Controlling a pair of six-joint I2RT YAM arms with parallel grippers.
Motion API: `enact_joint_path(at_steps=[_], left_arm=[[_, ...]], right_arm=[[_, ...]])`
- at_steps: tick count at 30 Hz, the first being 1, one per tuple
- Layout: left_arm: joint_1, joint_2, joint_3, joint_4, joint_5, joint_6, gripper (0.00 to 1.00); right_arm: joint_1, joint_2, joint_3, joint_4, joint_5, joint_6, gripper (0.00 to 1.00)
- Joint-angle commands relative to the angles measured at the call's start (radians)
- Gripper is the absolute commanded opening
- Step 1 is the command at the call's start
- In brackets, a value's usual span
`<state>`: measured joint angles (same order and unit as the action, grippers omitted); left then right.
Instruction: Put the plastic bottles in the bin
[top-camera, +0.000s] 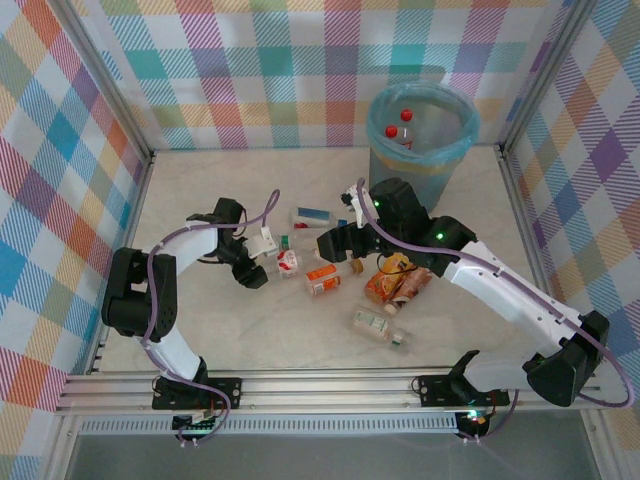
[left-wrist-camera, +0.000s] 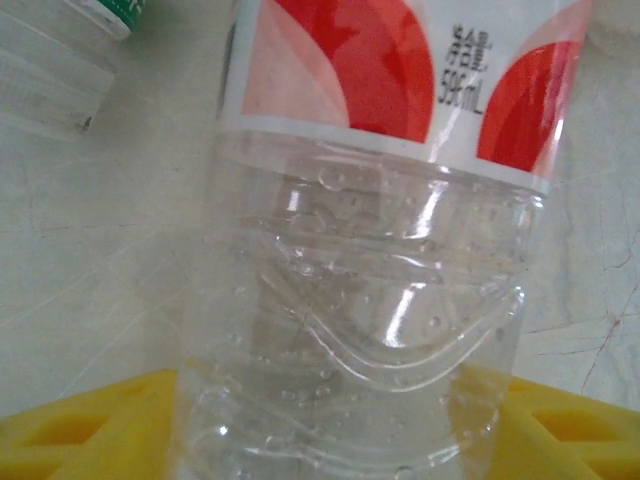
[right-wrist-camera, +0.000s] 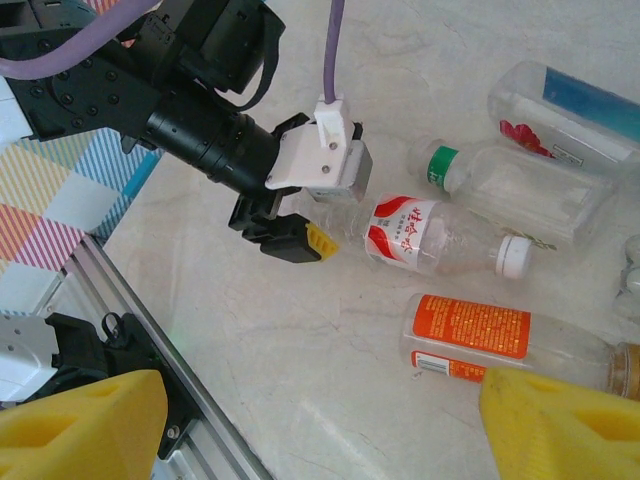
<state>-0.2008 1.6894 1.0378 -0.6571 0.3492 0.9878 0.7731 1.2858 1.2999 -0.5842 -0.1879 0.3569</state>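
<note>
Left gripper (right-wrist-camera: 318, 228) low on the table (top-camera: 200, 180), at the base end of the red bottle (right-wrist-camera: 420, 235); bottle lies on its side, white cap pointing away from the gripper. In the left wrist view a yellow finger (left-wrist-camera: 80, 430) sits on each side of the clear base, both right against the plastic; jaws closing on the bottle, which rests on the table.

Right gripper (right-wrist-camera: 320, 425) hangs above the table, jaws wide apart, holding nothing; table surface shows between its two yellow fingers (right-wrist-camera: 80, 420). Orange bottle (right-wrist-camera: 470, 330) lies on its side just beyond the finger on that view's right; whether they touch, cannot tell.

Beyond the red bottle: green-cap bottle (right-wrist-camera: 520, 190), clear, on its side, just beside it; past that, blue-label bottle (right-wrist-camera: 570, 105), also lying flat.

Top view: the two grippers face each other mid-table, near but apart, red bottle between them; orange bottle just nearer the arm bases than the right gripper. A clump of orange-brown bottles (top-camera: 395, 283) lies under the right forearm; one green-label bottle (top-camera: 383, 326) lies alone, nearer the bases.

Bin (top-camera: 425, 175) stands at the far right of the table, against the back wall, just behind the nearest loose bottles; blue bag folded over its rim. Two red caps (top-camera: 406, 115) visible inside it, so bottles are in there; how many, cannot tell.
</note>
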Motion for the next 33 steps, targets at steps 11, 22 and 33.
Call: enact_joint_path(at_steps=[11,22,33], left_arm=[[-0.025,-0.233,-0.008,-0.116,0.019,0.071,0.62],[-0.029,-0.566,0.031,-0.071,0.184,-0.126,0.62],[-0.117,-0.696,0.094,0.127,0.338,-0.480,0.63]], right_arm=[[0.006,-0.028,0.078,-0.034,0.063,-0.035,0.81],[0.005,-0.116,0.182,-0.053,0.192,-0.080,0.82],[-0.008,-0.087,0.362,-0.032,0.147,-0.118,0.83]])
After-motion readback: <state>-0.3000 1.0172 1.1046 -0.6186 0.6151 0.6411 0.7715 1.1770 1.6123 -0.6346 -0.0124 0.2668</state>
